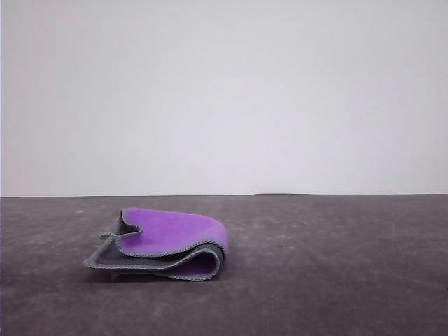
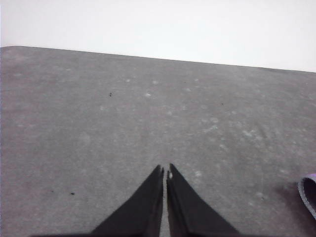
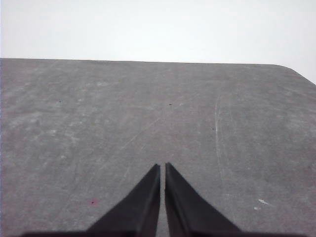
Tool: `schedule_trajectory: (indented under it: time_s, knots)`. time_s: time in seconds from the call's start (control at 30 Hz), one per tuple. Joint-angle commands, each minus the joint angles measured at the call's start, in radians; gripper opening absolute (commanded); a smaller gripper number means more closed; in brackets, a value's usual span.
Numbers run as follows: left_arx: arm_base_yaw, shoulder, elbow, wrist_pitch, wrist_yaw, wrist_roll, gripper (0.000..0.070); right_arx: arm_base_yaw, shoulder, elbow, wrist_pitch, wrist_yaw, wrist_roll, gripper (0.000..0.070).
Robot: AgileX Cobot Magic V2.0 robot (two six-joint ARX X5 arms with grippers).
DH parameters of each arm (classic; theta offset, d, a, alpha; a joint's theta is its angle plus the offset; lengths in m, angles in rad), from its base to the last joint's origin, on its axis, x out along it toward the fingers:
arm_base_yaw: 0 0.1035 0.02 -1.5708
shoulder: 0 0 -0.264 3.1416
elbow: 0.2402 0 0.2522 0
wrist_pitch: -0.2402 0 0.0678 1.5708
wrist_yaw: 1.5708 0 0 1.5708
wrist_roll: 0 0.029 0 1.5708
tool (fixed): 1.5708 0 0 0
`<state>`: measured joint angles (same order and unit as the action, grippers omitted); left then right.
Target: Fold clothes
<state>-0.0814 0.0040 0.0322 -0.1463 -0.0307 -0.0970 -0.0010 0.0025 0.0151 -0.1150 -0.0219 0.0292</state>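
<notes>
From my seat, one obstacle sits on the grey table (image 1: 336, 280) — the folded cloth (image 1: 171, 241), left of centre. Bare tabletop lies open to its right, in front and behind it. Ahead of both closed grippers the surface runs unobstructed — cloth edge (image 2: 309, 193) off to one side.

A bare test setup, like a lab or robot recording station: a scuffed dark grey tabletop (image 1: 336, 266) runs back to a plain white wall (image 1: 224, 91), with no furnishings or household clutter around it.
</notes>
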Motion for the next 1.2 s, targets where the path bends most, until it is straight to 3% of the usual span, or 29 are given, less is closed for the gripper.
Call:
schedule_trajectory:
  time_s: [0.0,1.17]
  knots:
    - [0.0,0.0,-0.02,0.01,-0.004,0.007,0.0,-0.001,0.001,-0.003,0.01,0.004,-0.007,0.0015]
    - [0.0,0.0,-0.02,0.01,-0.004,0.007,0.0,-0.001,0.001,-0.003,0.01,0.004,-0.007,0.0015]
